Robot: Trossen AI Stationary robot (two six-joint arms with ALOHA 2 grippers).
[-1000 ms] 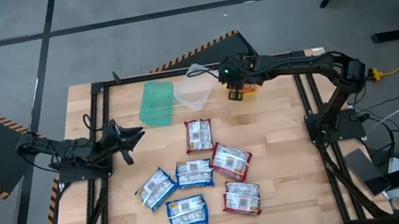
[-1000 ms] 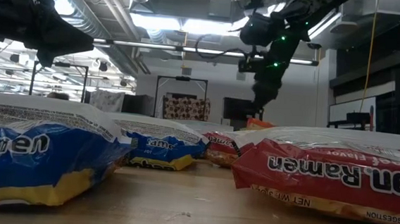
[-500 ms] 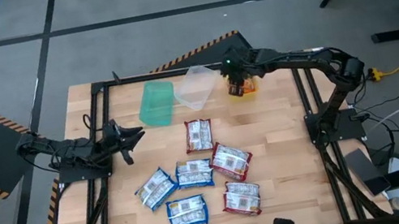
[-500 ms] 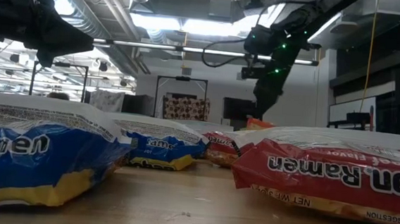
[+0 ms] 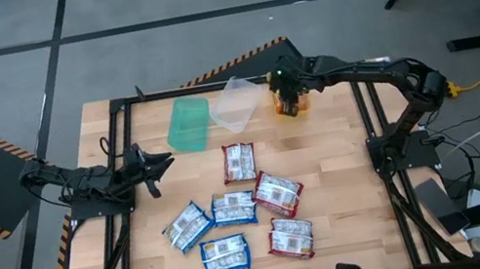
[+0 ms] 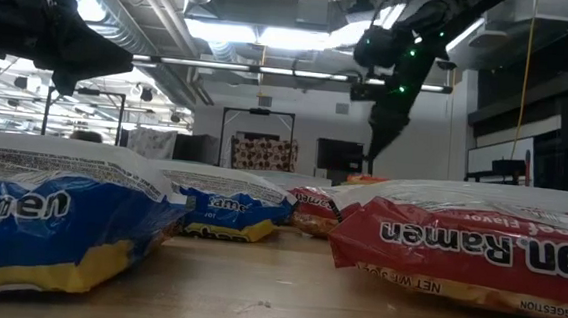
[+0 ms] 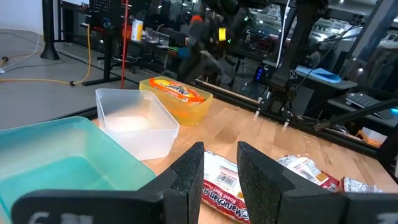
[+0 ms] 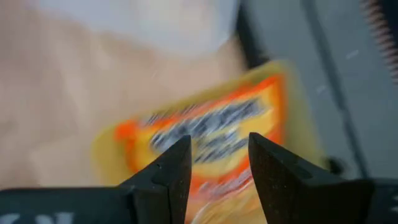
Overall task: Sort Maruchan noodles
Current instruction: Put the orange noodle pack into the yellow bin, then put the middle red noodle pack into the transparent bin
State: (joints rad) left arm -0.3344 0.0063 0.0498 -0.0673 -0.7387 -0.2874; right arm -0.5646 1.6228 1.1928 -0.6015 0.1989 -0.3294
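Here, six packets lie loose at the lower centre of the surface (image 5: 335, 167) — three blue packets (image 5: 225, 254) and three red packets (image 5: 277, 191). A seventh, an orange packet (image 7: 178, 91), sits in the yellow bin (image 7: 194, 109) at upper centre, under the right gripper (image 5: 288, 106) — jaws apart, empty. The left gripper (image 5: 163, 161) waits at left, jaws parted.

Three bins (image 5: 233, 106) line the table's far edge; six packets (image 5: 235, 216) lie clustered nearer the front
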